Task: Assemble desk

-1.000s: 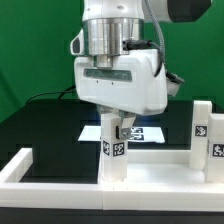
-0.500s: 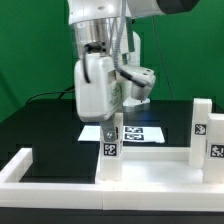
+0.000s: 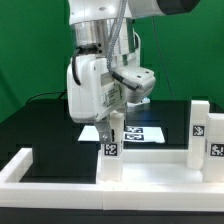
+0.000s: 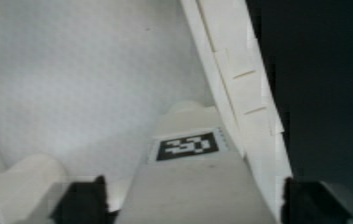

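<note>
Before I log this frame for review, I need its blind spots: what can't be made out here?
- Exterior view: only one gripper fingertip shows plainly beside the upright leg block, so open or shut on it is unclear.
- Exterior view: the marker board is partly hidden by the arm and leg block.
- Exterior view: the tabletop is cut off by the bottom edge.
- Wrist view: the finger pads are dark, blurred and cropped; contact is unreadable.

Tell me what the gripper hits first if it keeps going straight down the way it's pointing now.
Most likely the upright leg block directly beneath the gripper. In the wrist view its tagged face sits between the fingers, with the tabletop slab below. Whether the fingers already touch the leg is unclear.
</note>
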`<action>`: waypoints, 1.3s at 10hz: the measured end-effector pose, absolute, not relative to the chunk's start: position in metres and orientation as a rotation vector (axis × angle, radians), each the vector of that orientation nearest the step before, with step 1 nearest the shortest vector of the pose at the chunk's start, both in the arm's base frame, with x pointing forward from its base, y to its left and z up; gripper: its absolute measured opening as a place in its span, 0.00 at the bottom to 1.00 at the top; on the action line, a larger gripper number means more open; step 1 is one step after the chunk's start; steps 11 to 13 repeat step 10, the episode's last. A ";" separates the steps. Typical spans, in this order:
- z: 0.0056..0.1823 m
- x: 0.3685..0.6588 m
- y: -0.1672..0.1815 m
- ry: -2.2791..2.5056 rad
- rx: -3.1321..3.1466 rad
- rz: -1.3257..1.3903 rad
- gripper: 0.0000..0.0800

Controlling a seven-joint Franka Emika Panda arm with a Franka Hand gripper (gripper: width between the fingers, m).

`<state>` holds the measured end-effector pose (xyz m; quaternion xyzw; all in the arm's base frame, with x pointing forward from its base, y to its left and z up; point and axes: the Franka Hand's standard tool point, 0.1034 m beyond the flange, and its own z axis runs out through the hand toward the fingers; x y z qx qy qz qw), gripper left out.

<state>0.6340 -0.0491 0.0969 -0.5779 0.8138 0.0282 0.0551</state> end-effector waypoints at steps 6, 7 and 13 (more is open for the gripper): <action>0.165 0.661 -0.026 2.361 -1.731 0.043 0.81; 0.162 0.660 -0.026 2.360 -1.735 0.038 0.81; 0.161 0.659 -0.026 2.361 -1.736 0.039 0.81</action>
